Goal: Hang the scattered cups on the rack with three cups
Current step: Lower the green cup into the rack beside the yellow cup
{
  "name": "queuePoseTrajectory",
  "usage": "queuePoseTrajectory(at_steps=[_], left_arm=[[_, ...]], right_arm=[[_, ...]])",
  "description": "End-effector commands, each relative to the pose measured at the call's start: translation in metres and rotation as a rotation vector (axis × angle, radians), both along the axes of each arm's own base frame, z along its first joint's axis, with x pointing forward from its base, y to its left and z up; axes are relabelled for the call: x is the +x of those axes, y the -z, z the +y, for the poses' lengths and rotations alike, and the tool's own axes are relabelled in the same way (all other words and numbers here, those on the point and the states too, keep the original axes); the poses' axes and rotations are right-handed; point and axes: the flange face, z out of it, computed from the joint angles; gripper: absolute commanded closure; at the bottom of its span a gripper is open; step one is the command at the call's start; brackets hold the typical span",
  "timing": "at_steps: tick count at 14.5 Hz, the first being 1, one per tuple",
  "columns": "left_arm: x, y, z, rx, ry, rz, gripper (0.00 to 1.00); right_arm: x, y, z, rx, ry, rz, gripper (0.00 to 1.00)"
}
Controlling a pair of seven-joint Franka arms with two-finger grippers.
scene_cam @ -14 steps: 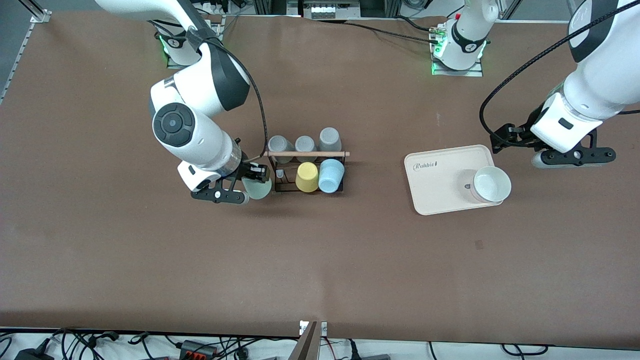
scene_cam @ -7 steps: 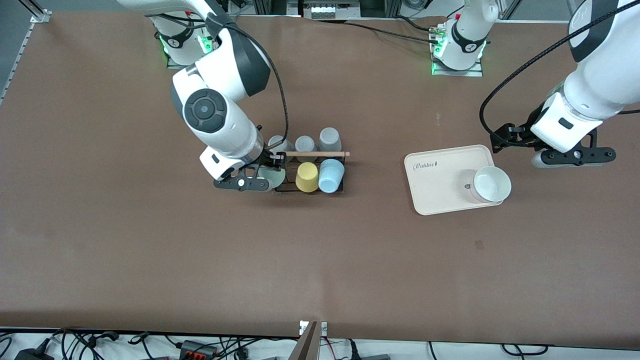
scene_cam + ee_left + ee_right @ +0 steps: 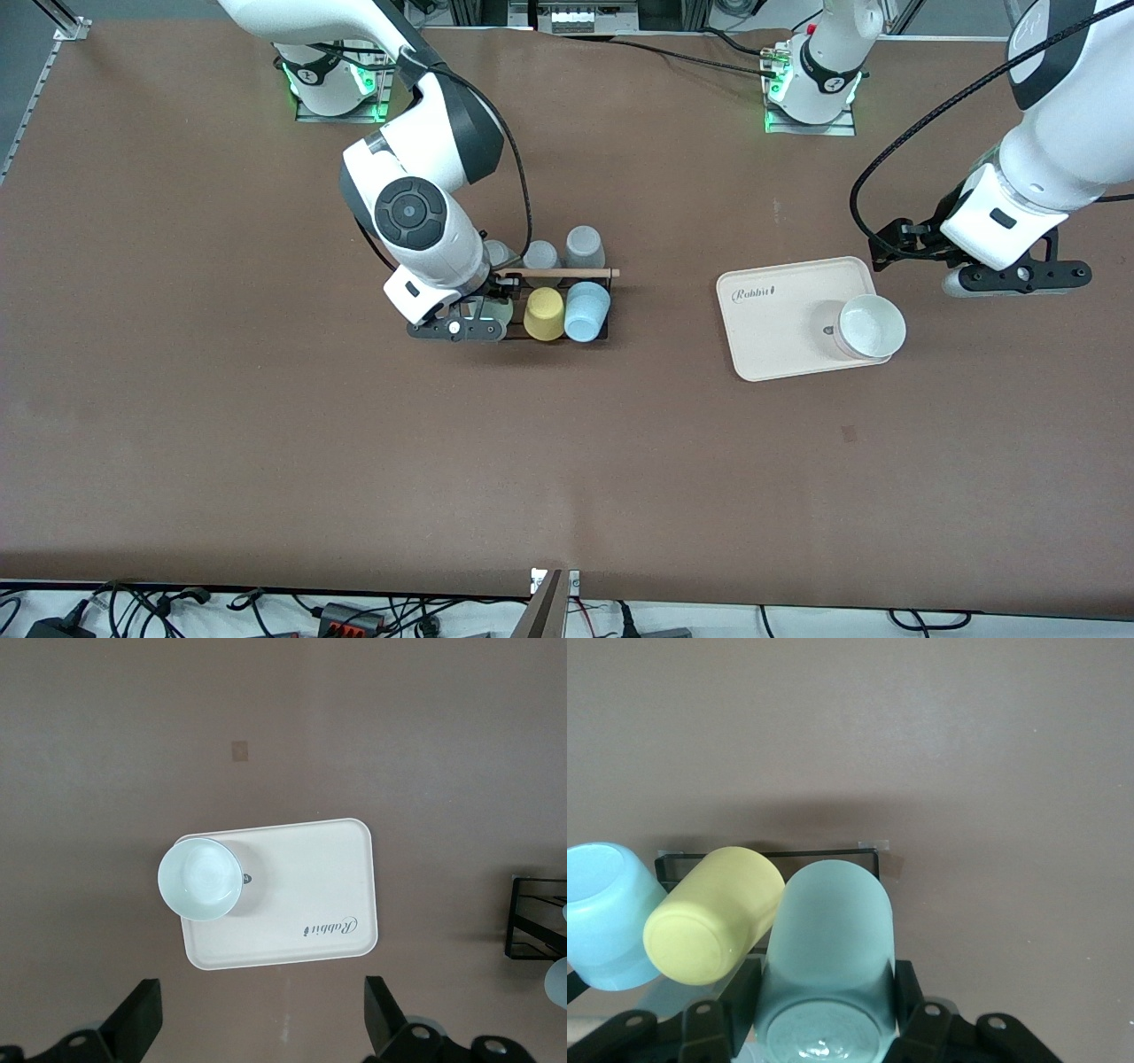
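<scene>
My right gripper (image 3: pixel 483 312) is shut on the pale mint-green cup (image 3: pixel 826 948), bottom up, over the rack's (image 3: pixel 542 301) end toward the right arm, beside the yellow cup (image 3: pixel 544 313). Only a sliver of the mint cup (image 3: pixel 501 310) shows in the front view. The light blue cup (image 3: pixel 586 311) hangs on the rack next to the yellow one; both show in the right wrist view, yellow (image 3: pixel 713 926) and blue (image 3: pixel 607 912). The wooden rod (image 3: pixel 558 274) runs across the rack's top. My left gripper (image 3: pixel 1010 277) is open and empty, waiting above the table beside the cream tray (image 3: pixel 780 323).
Grey cups (image 3: pixel 585 246) hang on the rack's row farther from the front camera. A white bowl (image 3: pixel 871 326) sits on the cream tray's corner toward the left arm; both show in the left wrist view, tray (image 3: pixel 310 904) and bowl (image 3: pixel 201 879).
My right gripper has carried the mint-green cup from beside the rack to over the rack's end, next to the yellow cup. The left arm has not moved.
</scene>
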Motion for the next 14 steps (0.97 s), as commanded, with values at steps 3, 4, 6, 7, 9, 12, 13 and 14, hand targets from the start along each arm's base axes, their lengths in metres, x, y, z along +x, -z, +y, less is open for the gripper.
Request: queuePoseTrajectory(at_steps=[3, 4, 6, 7, 9, 12, 13, 14], left_arm=[[-0.005, -0.007, 0.002, -0.015, 0.012, -0.003, 0.0], [-0.005, -0.007, 0.002, -0.015, 0.012, -0.003, 0.0], [-0.005, -0.007, 0.002, -0.015, 0.012, -0.003, 0.0], [-0.005, -0.007, 0.002, -0.015, 0.012, -0.003, 0.0], [-0.005, -0.007, 0.003, -0.015, 0.01, -0.003, 0.0], [-0.005, -0.007, 0.003, -0.015, 0.01, -0.003, 0.0], [-0.005, -0.007, 0.004, -0.017, 0.009, -0.003, 0.0], [-0.005, -0.007, 0.004, -0.015, 0.009, -0.003, 0.0]], right_arm=[[0.003, 0.016, 0.018, 0.004, 0.019, -0.023, 0.82], [0.0, 0.023, 0.024, 0.002, 0.023, -0.023, 0.82], [0.0, 0.03, 0.029, 0.01, 0.032, -0.033, 0.82], [0.0, 0.031, 0.03, 0.012, 0.031, -0.034, 0.82], [0.0, 0.031, 0.031, 0.013, 0.038, -0.034, 0.82], [0.0, 0.032, 0.03, 0.01, 0.037, -0.034, 0.82], [0.001, 0.032, 0.029, 0.007, 0.037, -0.035, 0.82], [0.002, 0.032, 0.028, 0.006, 0.038, -0.035, 0.82]])
